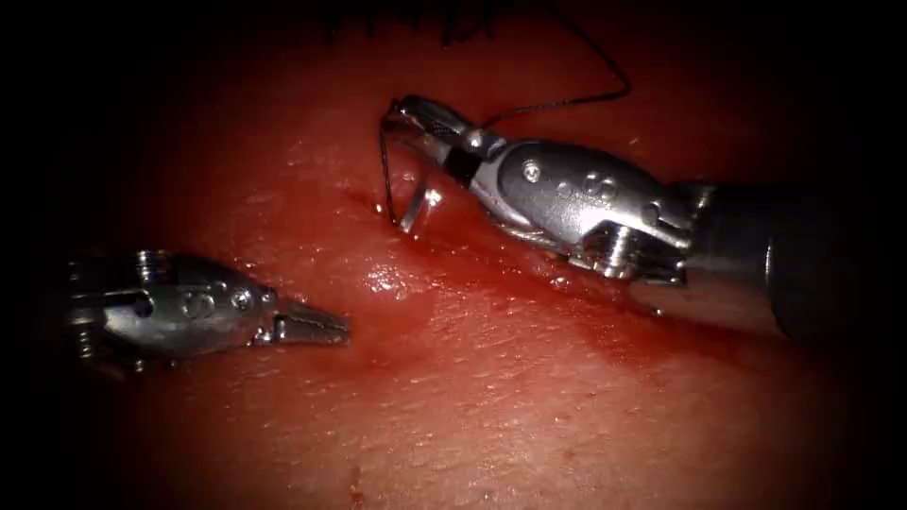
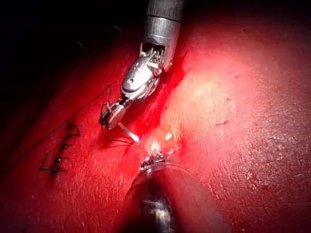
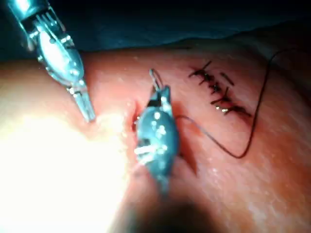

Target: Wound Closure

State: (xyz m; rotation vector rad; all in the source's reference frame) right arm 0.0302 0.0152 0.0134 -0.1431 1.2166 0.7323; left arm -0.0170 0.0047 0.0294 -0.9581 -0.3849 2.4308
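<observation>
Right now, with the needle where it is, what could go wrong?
The right tool grips the needle away from its thread end, with that end, not the tip, pointing down at the cut; it could twist in the jaws. The thread loops loosely behind and might snag. The left tool, shut and holding nothing, gives the tissue no support.

Two polished silver metal grippers, left and right; thin shiny curved steel needle; dark matt thread; wet, glossy, finely grained red tissue.
</observation>
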